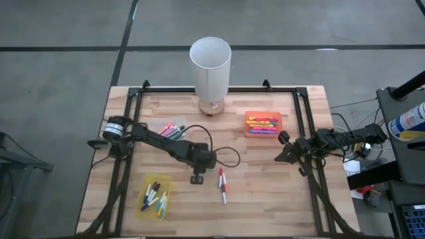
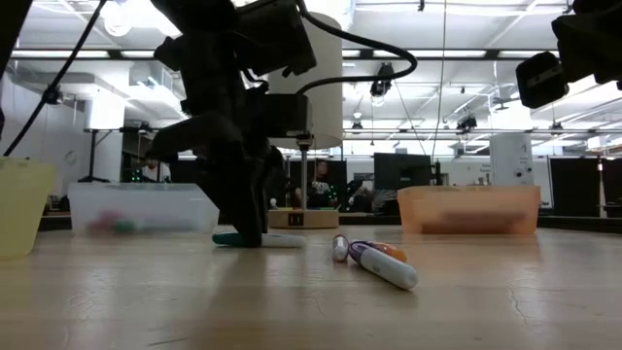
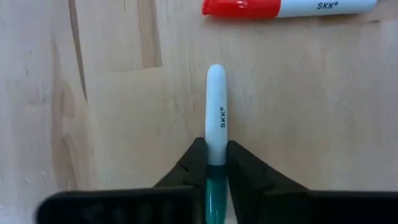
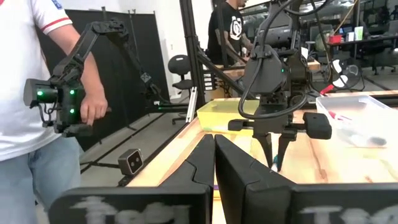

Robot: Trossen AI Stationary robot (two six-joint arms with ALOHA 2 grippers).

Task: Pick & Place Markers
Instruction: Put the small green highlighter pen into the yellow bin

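Observation:
A marker with a white barrel and green cap (image 3: 216, 99) lies flat on the wooden table, near its middle. My left gripper (image 1: 197, 178) stands over it, pointing steeply down and shut on it. In the low view the marker (image 2: 277, 240) sticks out sideways at the fingers' foot. Three more markers (image 1: 222, 184) lie just to the right, one with a red cap (image 3: 273, 7). My right gripper (image 4: 214, 155) waits shut at the table's right side (image 1: 284, 149), holding nothing. My left gripper pinches the marker between its two fingers (image 3: 193, 163), one on each long side, where the white barrel meets the green cap (image 3: 216, 163). The fingers come from above, pointing steeply down. The marker rests flat on the table.
A yellow tray (image 1: 147, 206) with markers sits front left, a clear tray (image 1: 171, 129) back left, an orange tray (image 1: 262, 124) back right. A tall white cylinder (image 1: 210, 66) stands at the far edge. People (image 4: 37, 93) stand beyond the table.

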